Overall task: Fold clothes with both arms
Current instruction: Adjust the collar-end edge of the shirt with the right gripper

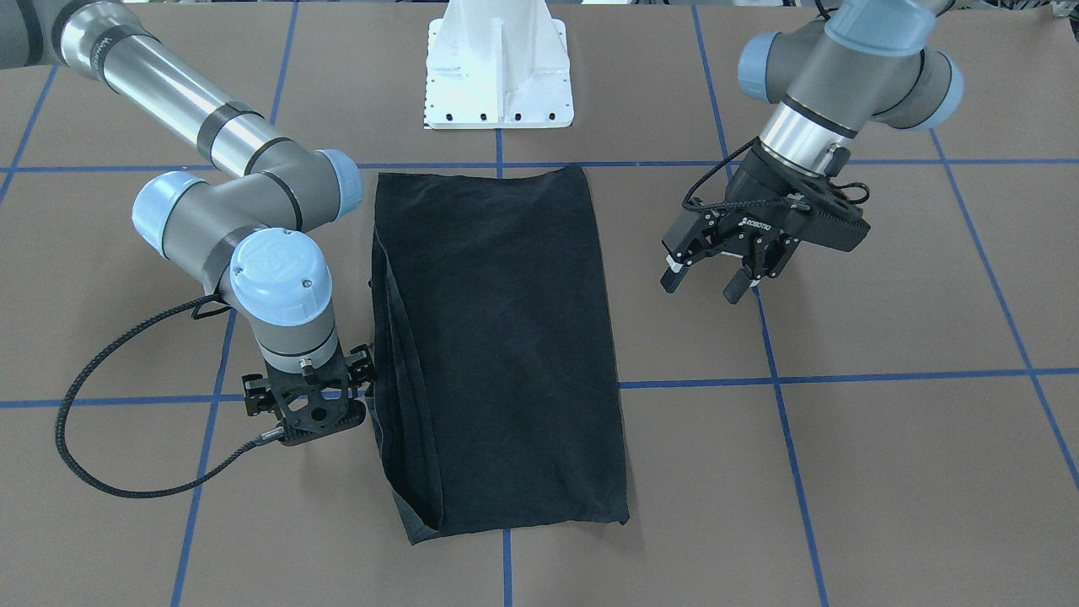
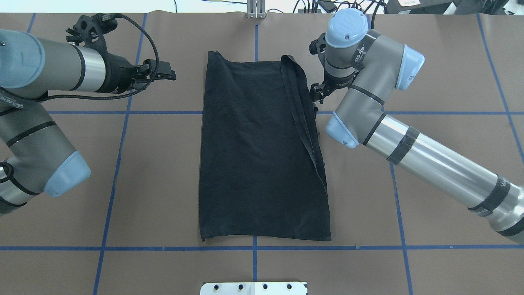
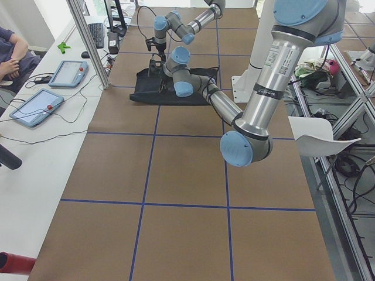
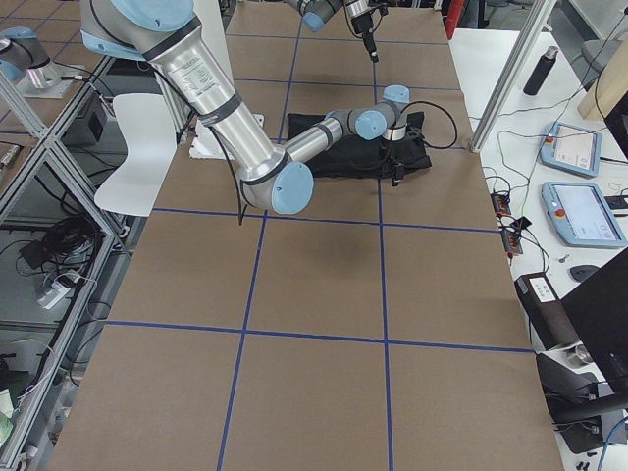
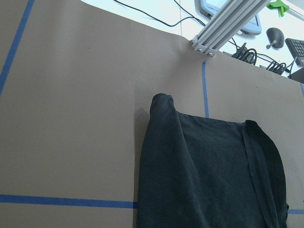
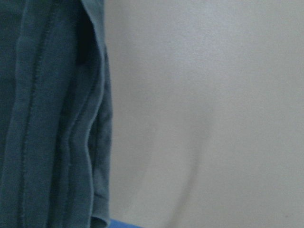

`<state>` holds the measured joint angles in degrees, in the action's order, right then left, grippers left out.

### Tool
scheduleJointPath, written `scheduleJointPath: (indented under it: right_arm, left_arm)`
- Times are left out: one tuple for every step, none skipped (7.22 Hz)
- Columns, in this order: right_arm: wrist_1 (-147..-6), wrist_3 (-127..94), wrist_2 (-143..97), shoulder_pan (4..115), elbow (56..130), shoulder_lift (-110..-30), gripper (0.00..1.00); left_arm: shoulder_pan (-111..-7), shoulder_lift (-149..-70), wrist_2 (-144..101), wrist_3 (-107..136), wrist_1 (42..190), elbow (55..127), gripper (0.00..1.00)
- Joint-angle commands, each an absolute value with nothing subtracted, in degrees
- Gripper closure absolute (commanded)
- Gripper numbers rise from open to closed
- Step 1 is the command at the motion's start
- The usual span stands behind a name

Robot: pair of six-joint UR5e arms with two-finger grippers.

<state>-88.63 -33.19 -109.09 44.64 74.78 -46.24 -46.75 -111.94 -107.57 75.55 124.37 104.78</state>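
Note:
The black T-shirt [image 2: 258,155] lies flat in the middle of the table, folded into a long narrow rectangle with its plain side up. A doubled hem runs along its right edge [image 6: 47,118]. My right gripper [image 2: 316,93] points straight down beside that edge, near the far end and low over the table. It is open. My left gripper [image 1: 704,287] hangs open and empty above the table, well off the shirt's other long side. From the left wrist view the shirt [image 5: 209,175] shows from above.
The white pedestal base [image 1: 499,67] stands at the robot's edge of the table. Blue tape lines [image 2: 123,111] grid the brown table top. An aluminium post [image 5: 223,26] stands past the far edge. A side table carries tablets [image 3: 35,108], beside a seated person's arm.

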Motion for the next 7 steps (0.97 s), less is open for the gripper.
scheduleJointPath:
  right_arm:
    - [-89.2, -34.7, -109.2, 41.5, 76.7, -45.1, 0.0]
    - [-89.6, -34.8, -110.2, 40.4, 77.8, -45.5, 0.0]
    - [-92.3, -34.9, -112.0, 40.1, 78.3, -45.3, 0.0]
    - [-94.5, -35.0, -112.4, 38.9, 79.1, -45.3, 0.0]
    - [-94.8, -35.0, -112.4, 37.5, 78.6, -45.6, 0.0]
    - [-94.9, -35.0, -112.4, 36.6, 78.2, -45.8, 0.0]
    - [-95.4, -35.0, -112.5, 36.4, 78.3, -46.1, 0.0]
  left_arm:
    - [-46.8, -111.9, -107.8, 75.6, 124.4, 104.8, 0.0]
    - [-46.8, -111.9, -107.8, 75.6, 124.4, 104.9, 0.0]
    - [-46.8, -111.9, -107.8, 75.6, 124.4, 104.9, 0.0]
    - [-46.8, -112.0, -107.8, 75.6, 124.4, 104.9, 0.0]
    - [-46.8, -112.0, -107.8, 75.7, 124.2, 105.2, 0.0]
    - [-46.8, -112.0, -107.8, 75.7, 124.2, 105.3, 0.0]
    - [-46.8, -112.0, -107.9, 75.7, 124.2, 105.3, 0.0]
